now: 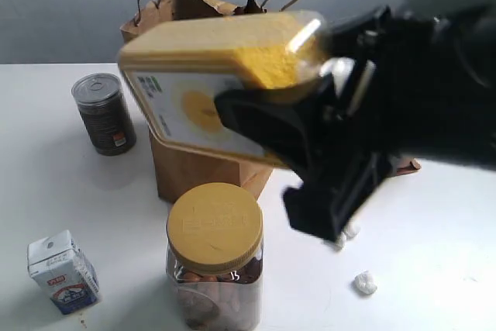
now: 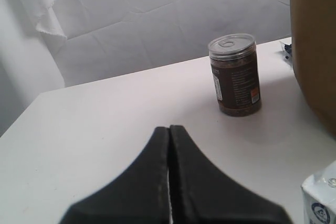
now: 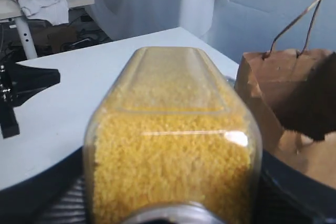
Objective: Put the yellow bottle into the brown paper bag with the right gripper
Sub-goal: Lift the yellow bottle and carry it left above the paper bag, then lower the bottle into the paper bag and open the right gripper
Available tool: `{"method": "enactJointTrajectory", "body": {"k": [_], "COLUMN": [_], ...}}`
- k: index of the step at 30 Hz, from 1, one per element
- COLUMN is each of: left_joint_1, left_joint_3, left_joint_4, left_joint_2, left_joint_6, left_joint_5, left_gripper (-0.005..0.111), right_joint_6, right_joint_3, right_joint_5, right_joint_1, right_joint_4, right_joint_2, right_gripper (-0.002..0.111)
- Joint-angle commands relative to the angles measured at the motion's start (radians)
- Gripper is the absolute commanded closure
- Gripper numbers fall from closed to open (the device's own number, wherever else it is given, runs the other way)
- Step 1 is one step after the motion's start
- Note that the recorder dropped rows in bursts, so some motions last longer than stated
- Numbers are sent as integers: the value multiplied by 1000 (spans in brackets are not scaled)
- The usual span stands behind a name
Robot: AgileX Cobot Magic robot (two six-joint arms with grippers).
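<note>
My right gripper (image 1: 298, 125) is shut on the yellow bottle (image 1: 217, 83), a squarish clear bottle of yellow grains with a white label and yellow circle. The bottle lies on its side in the air, in front of and level with the top of the brown paper bag (image 1: 182, 168). From the right wrist the yellow bottle (image 3: 173, 140) fills the middle and the brown paper bag (image 3: 278, 93) shows beside it with its cord handles. The bottle's cap end is hidden by the gripper. My left gripper (image 2: 169, 129) is shut and holds nothing, low over the white table.
A yellow-lidded jar (image 1: 215, 257) of brown contents stands in front of the bag. A dark can (image 1: 104, 112) (image 2: 235, 74) stands left of the bag. A small milk carton (image 1: 63, 271) sits front left. Crumpled white scraps (image 1: 364, 282) lie on the table (image 1: 434, 269) at right.
</note>
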State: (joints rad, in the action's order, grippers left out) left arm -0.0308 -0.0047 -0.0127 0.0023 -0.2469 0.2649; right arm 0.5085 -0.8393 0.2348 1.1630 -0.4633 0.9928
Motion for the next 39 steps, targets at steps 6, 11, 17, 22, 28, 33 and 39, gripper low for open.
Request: {"method": "enactJointTrajectory", "body": {"k": [6,11,17,22,28,33,39], "left_joint_1": [0,0,0,0,0,0,0], "left_joint_3": [5,5,5,5,5,5,5], "left_joint_4": [0,0,0,0,0,0,0], "left_joint_2": [-2,-2,-2,-2,-2,-2,-2], "left_joint_6": [7,7,7,7,7,7,7], "left_joint_5": [-4,-4,-4,-4,-4,-4,-4], "left_gripper": [107,107,107,107,107,107,107], "right_joint_6": [8,-41,-75,-75,-75,-75,-75], "right_joint_3": [-306,-448,-557,-559,-559,-559,-559], "right_joint_5": [-185,-205,-186,-165,-143,-124,-108], "right_joint_1": [-3,-66,-145,-187,-224,-236,-236], "right_joint_4": [195,266,322,349,378,378,382], "right_joint_2": [265,381,504,569,621,655,681], "right_gripper": [108,108,108,108,108,108,88]}}
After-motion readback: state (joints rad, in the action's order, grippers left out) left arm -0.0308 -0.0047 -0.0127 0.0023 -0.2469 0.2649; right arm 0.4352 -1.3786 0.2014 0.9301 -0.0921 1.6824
